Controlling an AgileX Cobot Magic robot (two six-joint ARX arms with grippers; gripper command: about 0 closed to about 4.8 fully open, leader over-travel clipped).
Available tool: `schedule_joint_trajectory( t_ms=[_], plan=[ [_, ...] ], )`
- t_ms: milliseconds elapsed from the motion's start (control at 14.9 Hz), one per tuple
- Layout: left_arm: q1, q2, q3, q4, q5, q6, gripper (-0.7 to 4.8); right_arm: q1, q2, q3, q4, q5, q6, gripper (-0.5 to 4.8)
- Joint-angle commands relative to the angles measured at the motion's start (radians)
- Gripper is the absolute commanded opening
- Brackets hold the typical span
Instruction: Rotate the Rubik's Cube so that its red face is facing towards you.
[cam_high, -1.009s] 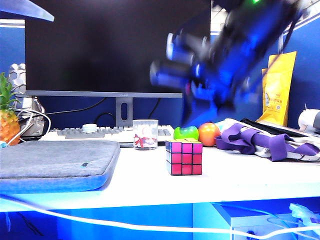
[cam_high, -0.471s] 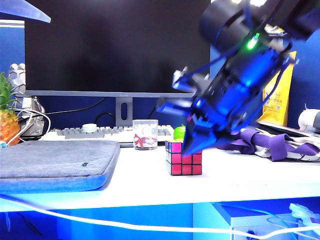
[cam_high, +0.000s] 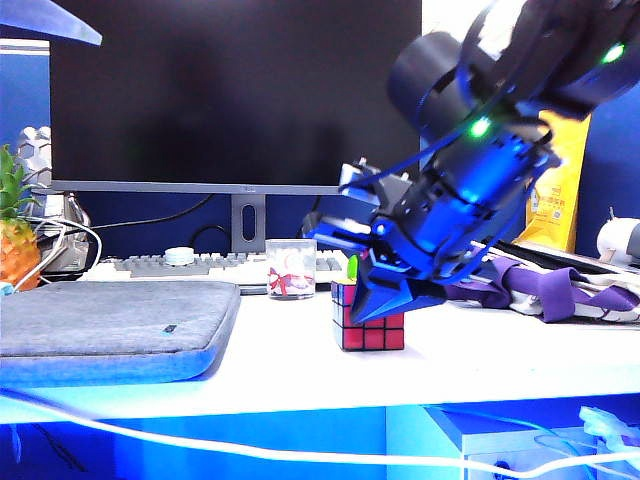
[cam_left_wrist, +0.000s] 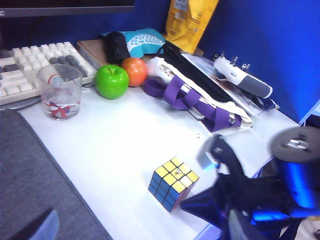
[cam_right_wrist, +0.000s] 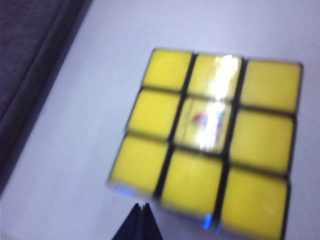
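Note:
The Rubik's Cube (cam_high: 368, 325) stands on the white desk (cam_high: 300, 365), its red face (cam_high: 372, 338) towards the exterior camera. From the left wrist view the cube (cam_left_wrist: 172, 182) shows a yellow top and a blue side. My right gripper (cam_high: 356, 308) reaches down from the upper right, shut to a dark point in front of the cube's upper part, hiding some red stickers. In the right wrist view the yellow face (cam_right_wrist: 210, 140) fills the picture and the shut tips (cam_right_wrist: 141, 207) sit just off its edge, holding nothing. One pale finger (cam_left_wrist: 42, 226) of my left gripper shows, high above the grey pad, open.
A patterned glass cup (cam_high: 291, 268) stands behind the cube, with a green apple (cam_left_wrist: 111, 81) and an orange fruit (cam_left_wrist: 134, 71) further back. A grey pad (cam_high: 110, 320) covers the left. Purple-strapped bags (cam_high: 540, 285) lie right; keyboard (cam_left_wrist: 22, 62) and monitor (cam_high: 235, 90) behind.
My right arm has moved down from in front of the monitor to the front of the cube, staying shut. The cube has not moved, and the left gripper has kept still.

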Motion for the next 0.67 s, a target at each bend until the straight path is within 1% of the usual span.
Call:
schedule_joint_trajectory(
  t_ms=[67,269,404,538,673],
  plan=[
    [0.000,0.000,-0.001,0.007,0.000,0.008,4.79,-0.012,0.046,0.070,0.030,-0.005,0.003,-0.06],
    [0.000,0.005,-0.001,0.007,-0.003,0.027,4.79,-0.040,0.101,0.121,0.001,-0.021,-0.001,-0.06],
    [0.000,0.007,-0.001,0.008,-0.005,0.027,4.79,-0.037,0.101,0.121,-0.041,-0.020,-0.013,-0.06],
    [0.000,0.007,-0.001,0.015,-0.017,0.030,4.79,-0.041,0.102,0.121,-0.037,0.001,-0.024,-0.06],
    [0.000,0.007,-0.001,0.014,-0.018,0.031,4.79,-0.051,0.102,0.122,-0.054,0.000,-0.024,-0.06]
  ],
)
